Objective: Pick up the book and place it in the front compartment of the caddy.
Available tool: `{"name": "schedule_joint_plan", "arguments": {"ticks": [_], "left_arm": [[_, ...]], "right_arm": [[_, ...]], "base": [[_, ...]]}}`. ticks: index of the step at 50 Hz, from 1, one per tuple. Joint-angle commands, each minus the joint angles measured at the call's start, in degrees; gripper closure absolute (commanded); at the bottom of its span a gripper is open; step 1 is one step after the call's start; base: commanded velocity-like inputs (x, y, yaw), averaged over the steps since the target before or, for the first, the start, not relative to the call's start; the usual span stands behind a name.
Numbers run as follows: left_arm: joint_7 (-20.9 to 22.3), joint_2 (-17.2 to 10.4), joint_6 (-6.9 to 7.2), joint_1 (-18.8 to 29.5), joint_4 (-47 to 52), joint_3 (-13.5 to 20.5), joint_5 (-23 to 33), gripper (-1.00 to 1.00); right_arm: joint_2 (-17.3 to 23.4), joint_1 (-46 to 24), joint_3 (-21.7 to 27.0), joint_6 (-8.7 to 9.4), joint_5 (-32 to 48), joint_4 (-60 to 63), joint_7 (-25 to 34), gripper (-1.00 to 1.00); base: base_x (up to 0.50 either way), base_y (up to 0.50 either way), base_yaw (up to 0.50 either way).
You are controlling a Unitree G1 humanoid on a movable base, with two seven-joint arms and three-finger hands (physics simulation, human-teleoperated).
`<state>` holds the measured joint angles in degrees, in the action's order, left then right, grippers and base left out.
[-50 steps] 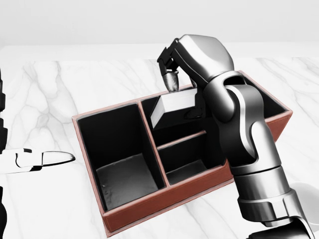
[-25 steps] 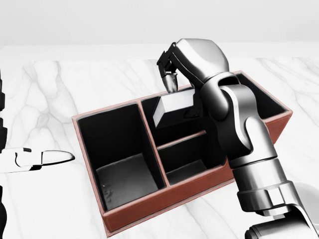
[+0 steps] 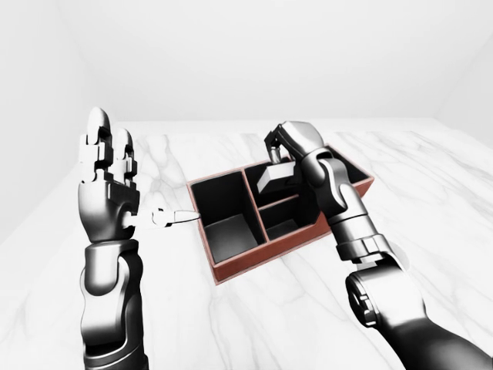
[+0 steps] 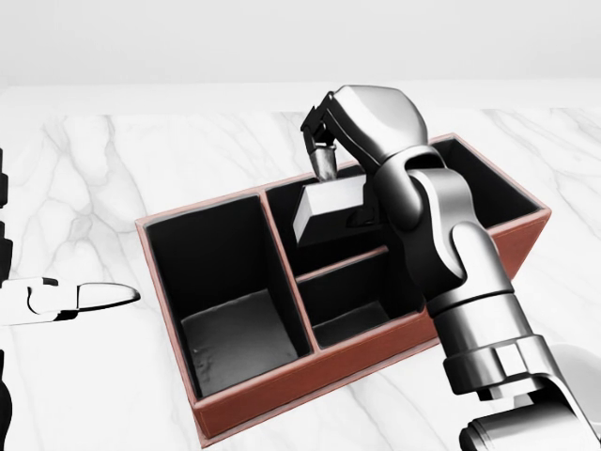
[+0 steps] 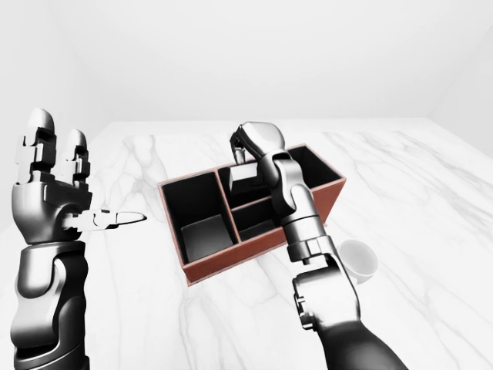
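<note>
Over the caddy (image 4: 282, 395), right hand (image 4: 324, 141) clamped on book (image 4: 329, 207), right-eye view and head view showing cup (image 5: 359, 258), left hand (image 3: 108, 181) raised, fingers spread

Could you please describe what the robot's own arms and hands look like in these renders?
Both arms are glossy dark grey metal with bright highlights, built from rounded, bulbous segments joined by ringed collars. The left hand has a blocky palm and three stubby, segmented fingers with rounded tips. The right hand has a smooth domed shell and black finger joints. No cables, markings or sleeves show.
</note>
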<state>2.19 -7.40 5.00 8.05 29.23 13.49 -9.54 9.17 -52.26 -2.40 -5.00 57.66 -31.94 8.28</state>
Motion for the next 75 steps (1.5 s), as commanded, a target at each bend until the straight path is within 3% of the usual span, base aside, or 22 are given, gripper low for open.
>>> {"name": "schedule_joint_plan", "arguments": {"ticks": [1, 75], "left_arm": [[-0.08, -0.05, 0.0, 0.1, 0.12, 0.06, -0.07, -1.0], [-0.38, -0.36, 0.0, 0.42, 0.02, 0.55, -0.67, -1.0]], "right_arm": [[-0.26, -0.86, 0.41, 0.0, 0.93, -1.76, -3.15, 1.0], [-2.29, -5.53, -1.63, 0.0, 4.46, -16.21, -13.07, 1.0]], "base": [[0.0, 0.0, 0.0], [0.0, 0.0, 0.0]]}}
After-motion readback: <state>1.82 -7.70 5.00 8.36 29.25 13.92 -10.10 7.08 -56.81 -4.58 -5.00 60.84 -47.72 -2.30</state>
